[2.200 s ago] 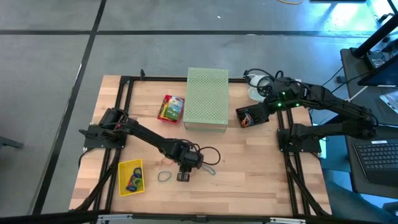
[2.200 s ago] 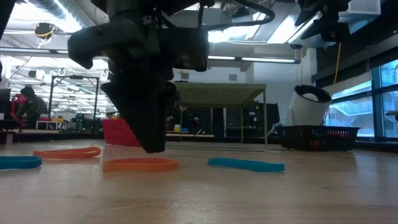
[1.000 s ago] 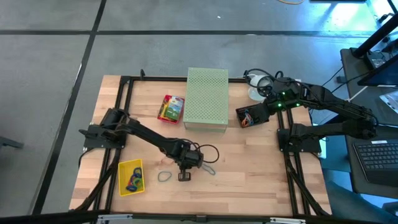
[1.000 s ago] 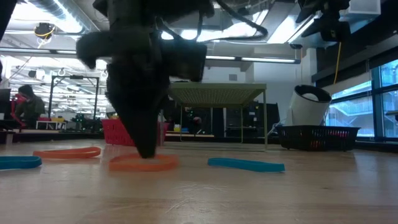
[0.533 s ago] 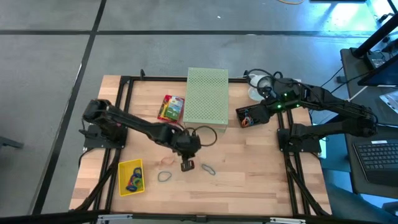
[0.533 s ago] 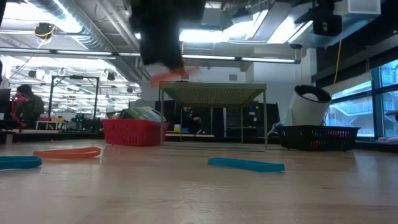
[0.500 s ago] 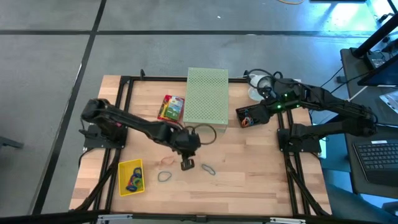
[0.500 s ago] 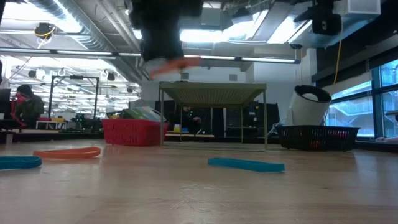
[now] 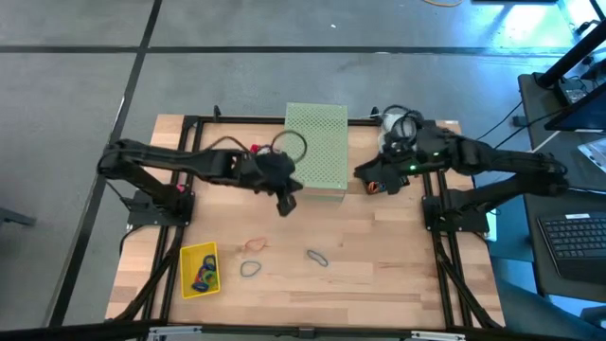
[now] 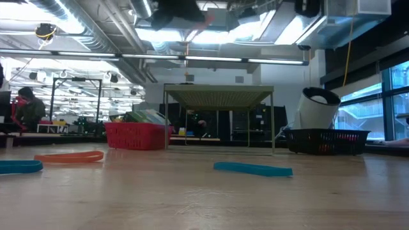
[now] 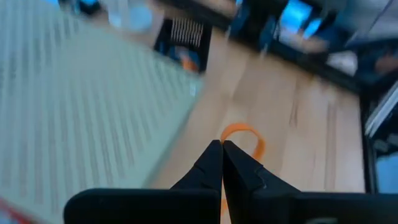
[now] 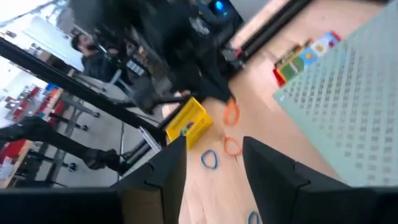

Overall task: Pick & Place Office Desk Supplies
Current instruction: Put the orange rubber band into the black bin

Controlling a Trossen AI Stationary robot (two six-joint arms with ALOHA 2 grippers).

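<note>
Left wrist view | left claw (image 11: pixel 222 144) pinched on orange band (image 11: pixel 244 134) | raised

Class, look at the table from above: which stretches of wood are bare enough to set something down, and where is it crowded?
Bare: right of the blue band, out to the right rail. Crowded: the yellow tray and loose bands front left; the left gripper, holding an orange band, beside the green box.

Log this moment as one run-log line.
left gripper: shut on orange rubber band, raised beside perforated box | right gripper: open, empty, near box's right side | yellow basket: front left
</note>
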